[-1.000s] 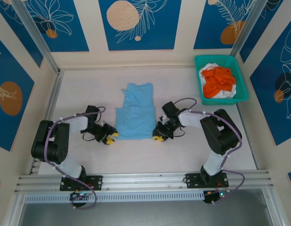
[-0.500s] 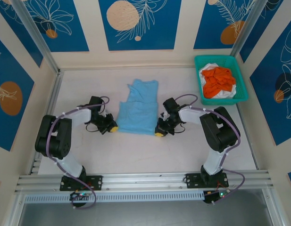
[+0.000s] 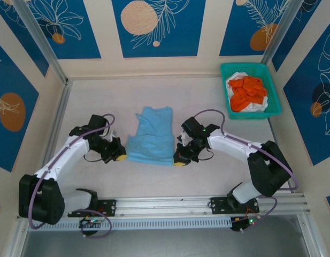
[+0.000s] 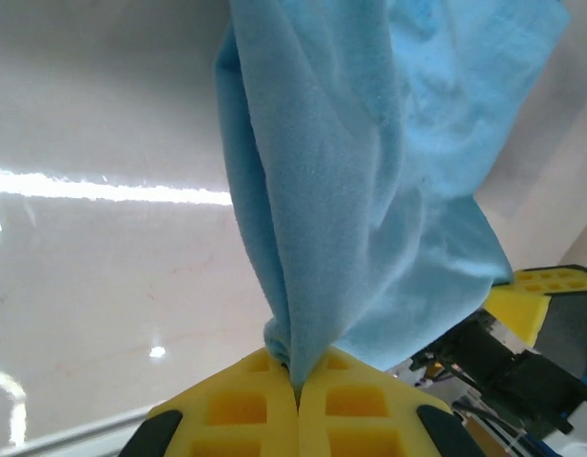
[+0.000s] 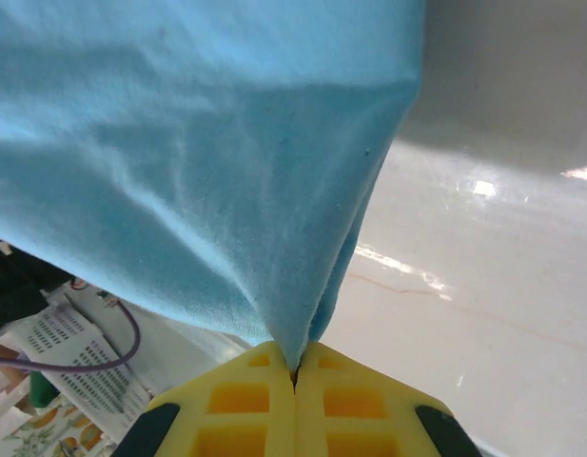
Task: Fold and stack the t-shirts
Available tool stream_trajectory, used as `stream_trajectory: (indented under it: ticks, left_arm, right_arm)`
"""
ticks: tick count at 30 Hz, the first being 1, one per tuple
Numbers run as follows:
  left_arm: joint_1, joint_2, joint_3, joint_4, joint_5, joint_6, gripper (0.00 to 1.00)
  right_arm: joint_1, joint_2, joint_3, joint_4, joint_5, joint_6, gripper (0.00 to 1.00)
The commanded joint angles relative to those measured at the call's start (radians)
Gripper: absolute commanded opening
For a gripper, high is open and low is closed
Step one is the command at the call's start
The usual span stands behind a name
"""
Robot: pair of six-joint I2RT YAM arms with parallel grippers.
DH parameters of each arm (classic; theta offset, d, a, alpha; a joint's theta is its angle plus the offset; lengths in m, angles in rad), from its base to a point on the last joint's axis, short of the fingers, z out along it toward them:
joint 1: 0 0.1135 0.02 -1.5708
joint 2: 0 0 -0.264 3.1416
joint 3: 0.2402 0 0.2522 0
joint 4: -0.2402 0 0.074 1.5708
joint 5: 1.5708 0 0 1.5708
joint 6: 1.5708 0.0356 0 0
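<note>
The light blue t-shirt (image 3: pixel 151 134) lies mid-table, and its near hem is now held at both corners. A second ago your two pincers sat part-spread just beside those corners, off the cloth. Now both are pressed together on it.

At the shirt's 7 o'clock corner, the left gripper (image 3: pixel 120 157) has its yellow pads shut on a gathered fold of hem. The left wrist view shows the cloth (image 4: pixel 369 190) fanning up out of the left gripper's closed tips (image 4: pixel 298 381).

At 5 o'clock, the right gripper (image 3: pixel 177 160) pinches the other corner. In the right wrist view the fabric (image 5: pixel 198 143) runs straight into the seam between the right gripper's pads (image 5: pixel 295 371).

The arms have also swung since then, and the shirt's far edge now sits nearer to you than before. The hem looks drawn taut between the two grips. Whether it is already off the table, you cannot tell from above.

For the task, I judge this to be the start of a later fold. With both corners secured, you can carry the hem toward 12 o'clock over the collar end. Keep the two arms level with each other, or the fold will skew.

Farther off, at about 2 o'clock, the teal basket (image 3: pixel 275 101) holds the orange t-shirt (image 3: pixel 247 91) bunched on top of the white t-shirt (image 3: pixel 259 106). Both are unfolded, so most of the job remains.
</note>
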State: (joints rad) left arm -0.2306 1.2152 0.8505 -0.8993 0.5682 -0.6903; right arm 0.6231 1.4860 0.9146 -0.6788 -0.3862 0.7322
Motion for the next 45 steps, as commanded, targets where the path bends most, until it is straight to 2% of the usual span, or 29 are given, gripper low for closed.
stream_trajectory:
  ticks: [1,4,9,13,16,19,20,21,22,23,24,25,26,28,30,33,36,38,42,45]
  left_arm:
    - [-0.003,0.016,0.120,-0.042,0.022,-0.048,0.01]
    - [0.002,0.128,0.271,-0.021,0.015,-0.062,0.05]
    - [0.008,0.364,0.542,0.037,-0.006,-0.098,0.04]
    - [0.019,0.621,0.820,0.014,-0.006,-0.104,0.05]
    - [0.031,0.828,1.050,0.000,-0.007,-0.148,0.12]
    - [0.049,1.051,1.312,-0.039,-0.043,-0.208,0.14]
    - [0.057,1.123,1.402,-0.037,-0.054,-0.229,0.22]
    - [0.066,1.188,1.487,-0.048,-0.067,-0.263,0.28]
    - [0.078,1.252,1.564,-0.040,-0.069,-0.311,0.27]
    - [0.088,1.299,1.618,0.003,-0.072,-0.350,0.32]
    - [0.098,1.332,1.657,0.021,-0.095,-0.387,0.46]
    - [0.110,1.360,1.690,0.038,-0.114,-0.421,0.63]
    - [0.121,1.374,1.712,0.069,-0.122,-0.432,0.72]
    - [0.130,1.371,1.740,0.057,-0.154,-0.419,0.70]
    - [0.127,1.331,1.738,0.031,-0.181,-0.359,0.69]
    - [0.105,1.251,1.660,-0.012,-0.190,-0.275,0.69]
    - [0.057,1.137,1.469,0.026,-0.167,-0.221,0.65]
    - [0.017,1.055,1.332,0.068,-0.163,-0.182,0.63]
    - [-0.061,1.014,1.207,0.080,-0.144,-0.077,0.61]
    - [-0.098,1.004,1.106,0.111,-0.145,-0.044,0.59]
  right_arm:
    - [-0.057,0.003,0.134,-0.126,-0.033,-0.015,0.00]
    - [-0.131,0.091,0.283,-0.178,-0.064,-0.032,0.00]
    - [-0.227,0.282,0.535,-0.261,-0.085,-0.050,0.00]
    - [-0.299,0.476,0.753,-0.337,-0.102,-0.044,0.00]
    - [-0.352,0.635,0.910,-0.356,-0.128,-0.013,0.00]
    - [-0.404,0.808,1.101,-0.374,-0.170,0.033,0.00]
    - [-0.416,0.870,1.184,-0.376,-0.187,0.050,0.00]
    - [-0.429,0.925,1.263,-0.399,-0.178,0.067,0.05]
    - [-0.441,0.989,1.355,-0.429,-0.159,0.089,0.14]
    - [-0.451,1.045,1.432,-0.423,-0.173,0.113,0.20]
    - [-0.463,1.091,1.502,-0.436,-0.181,0.139,0.30]
    - [-0.476,1.140,1.586,-0.467,-0.170,0.165,0.46]
    - [-0.484,1.168,1.649,-0.474,-0.167,0.176,0.99]
    - [-0.495,1.168,1.677,-0.452,-0.169,0.188,0.99]
    - [-0.498,1.123,1.633,-0.413,-0.180,0.178,0.99]
    - [-0.479,1.000,1.475,-0.371,-0.128,0.126,0.98]
    - [-0.439,0.860,1.256,-0.253,-0.160,0.096,0.83]
    - [-0.404,0.791,1.146,-0.203,-0.187,0.081,0.68]
    - [-0.322,0.720,1.027,-0.124,-0.190,0.075,0.53]
    - [-0.275,0.738,0.985,-0.065,-0.202,0.138,0.40]
